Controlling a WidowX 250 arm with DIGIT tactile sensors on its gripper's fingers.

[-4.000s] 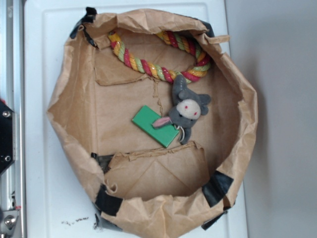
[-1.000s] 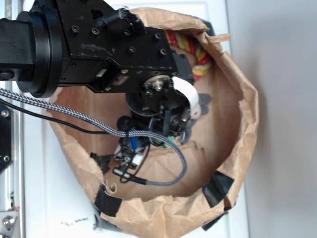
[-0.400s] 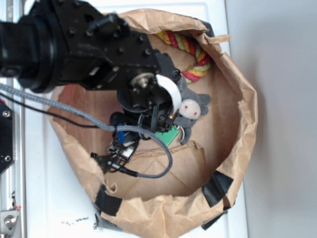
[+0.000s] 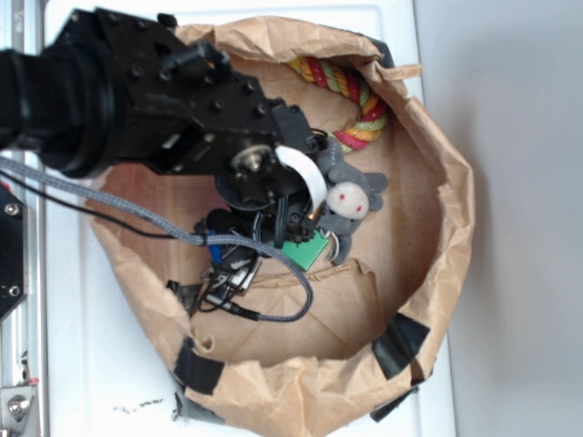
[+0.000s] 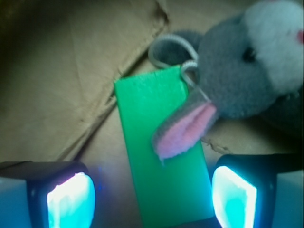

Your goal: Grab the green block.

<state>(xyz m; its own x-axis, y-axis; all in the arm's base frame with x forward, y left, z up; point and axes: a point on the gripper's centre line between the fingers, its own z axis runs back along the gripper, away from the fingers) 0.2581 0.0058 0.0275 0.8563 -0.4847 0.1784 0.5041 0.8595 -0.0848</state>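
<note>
The green block (image 5: 161, 161) lies flat on the brown paper, seen lengthwise in the wrist view. My gripper (image 5: 152, 199) is open and straddles its near end: the right pad (image 5: 233, 197) stands close against the block's edge, the left pad (image 5: 71, 199) a gap away. A grey plush toy (image 5: 247, 80) rests at the block's far right, its pink ear (image 5: 183, 133) draped over the green face. In the exterior view only a corner of the green block (image 4: 305, 253) shows under the black arm, beside the plush toy (image 4: 351, 196); the gripper (image 4: 282, 232) is low over it.
Everything sits inside a crumpled brown paper bag (image 4: 428, 164) with raised walls. A multicoloured rope (image 4: 360, 105) lies at the bag's back. The arm's braided cable (image 4: 273, 309) loops over the bag floor. A folded paper flap (image 5: 114, 61) runs beside the block.
The arm came in over the bag and lowered onto the block. Over the last second it shifted slightly left, uncovering the plush toy's face and the block's corner.
</note>
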